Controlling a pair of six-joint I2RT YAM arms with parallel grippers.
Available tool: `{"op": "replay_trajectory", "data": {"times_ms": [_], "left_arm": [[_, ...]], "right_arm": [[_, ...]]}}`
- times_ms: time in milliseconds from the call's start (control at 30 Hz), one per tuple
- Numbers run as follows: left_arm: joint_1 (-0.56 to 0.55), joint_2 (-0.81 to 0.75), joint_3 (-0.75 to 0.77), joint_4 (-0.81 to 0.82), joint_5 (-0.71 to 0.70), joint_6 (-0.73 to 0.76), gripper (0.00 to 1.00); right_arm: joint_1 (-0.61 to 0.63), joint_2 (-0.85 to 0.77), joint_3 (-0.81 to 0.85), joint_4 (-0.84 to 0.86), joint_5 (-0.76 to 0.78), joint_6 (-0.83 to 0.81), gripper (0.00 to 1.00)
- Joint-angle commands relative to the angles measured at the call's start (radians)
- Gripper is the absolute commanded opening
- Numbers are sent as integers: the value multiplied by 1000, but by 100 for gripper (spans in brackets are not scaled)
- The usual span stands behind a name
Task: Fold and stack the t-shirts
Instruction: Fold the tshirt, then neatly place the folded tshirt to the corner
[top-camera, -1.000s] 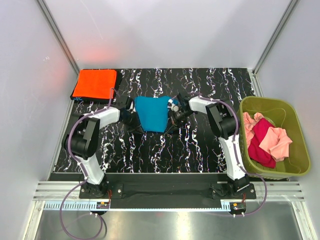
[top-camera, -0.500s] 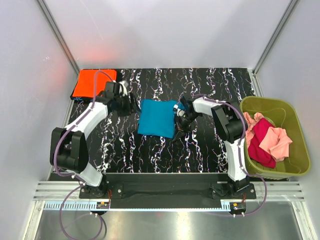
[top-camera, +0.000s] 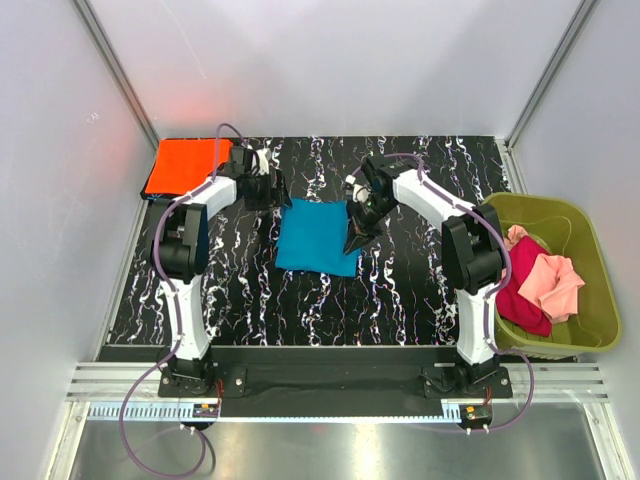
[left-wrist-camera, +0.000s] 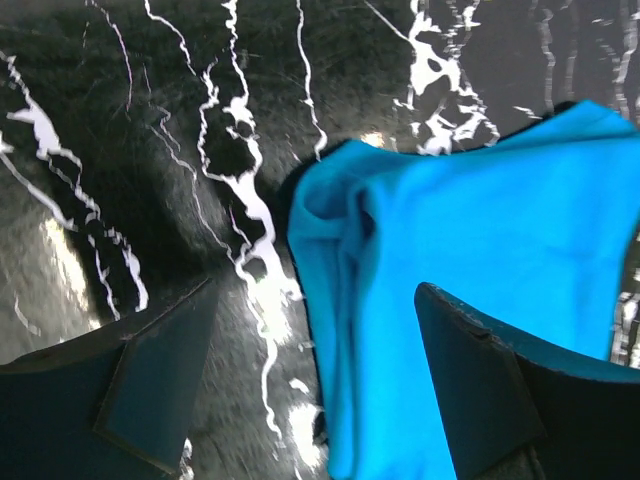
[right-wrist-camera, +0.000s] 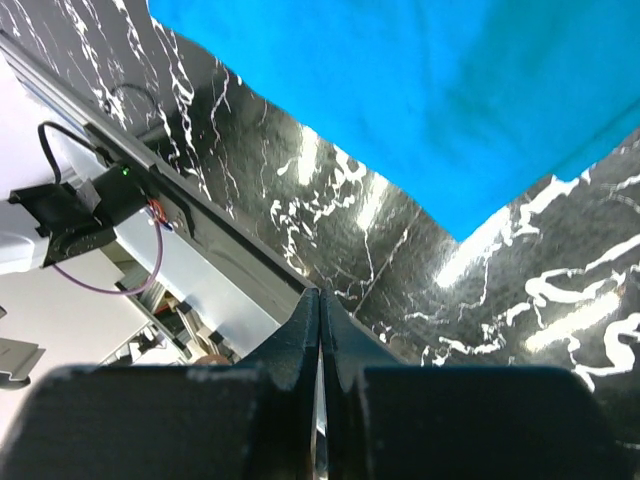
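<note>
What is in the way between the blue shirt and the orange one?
Nothing lies on the table between the blue shirt and the orange shirt. Only the left end effector, open, is in that gap, beside the blue shirt.

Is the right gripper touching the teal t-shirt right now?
Apart. The right wrist view shows the right gripper shut on nothing, with bare table between its tips and the teal t-shirt's nearest corner.

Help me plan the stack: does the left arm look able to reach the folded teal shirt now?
Probably yes: the left gripper hangs open right at the edge of the teal shirt, with nothing lying between them.
</note>
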Motion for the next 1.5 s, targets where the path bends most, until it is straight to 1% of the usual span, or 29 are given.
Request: {"op": "replay_trajectory", "data": {"times_ms": [0,33,67,233,333,467,500,700,833,867,900,933,1033,1167,1200,1233,1300,1367,1400,1467], "left_arm": [[-3,7,55,123,16,65,86],[-4,12,52,131,17,70,90],[-7,24,57,129,14,76,91],[-30,43,71,123,-20,87,89],[-44,75,106,83,-20,62,84],[-73,110,123,40,-69,33,78],[-82,127,120,26,-116,22,73],[-93,135,98,14,-191,5,68],[-121,136,89,-15,-220,15,58],[-130,133,83,-23,-233,16,52],[-137,127,75,-26,-256,18,51],[-150,123,65,-26,-263,12,50],[-156,96,40,-27,-285,-24,39],[-159,109,113,-73,-293,-41,23],[-161,109,126,-93,-311,-41,14],[-165,107,137,-99,-325,-41,8],[-171,101,161,-125,-361,-36,0],[-177,86,167,-138,-382,-33,0],[-182,77,166,-148,-450,-33,0],[-191,43,167,-170,-503,-34,0]], "right_arm": [[-6,-52,-32,-42,22,-24,5],[-6,-60,-45,-34,19,-21,5],[-6,-65,-61,-28,17,-14,5],[-5,-98,-125,10,11,-5,4],[-6,-105,-136,23,8,-5,5],[-6,-109,-136,32,5,-2,4],[-6,-123,-153,40,5,-1,4],[-6,-158,-202,49,8,-7,4],[-6,-189,-243,57,14,-5,4],[-6,-195,-250,63,14,-5,4],[-5,-200,-254,63,16,-5,4],[-6,-203,-262,66,17,-5,4],[-5,-226,-274,69,19,-7,4],[-6,-259,-302,78,17,1,4],[-5,-267,-311,86,13,7,4],[-6,-273,-332,89,4,12,4],[-6,-298,-352,106,-6,25,4],[-6,-324,-378,118,-12,35,4],[-6,-333,-386,124,-16,44,4],[-6,-364,-411,138,-24,52,4]]}}
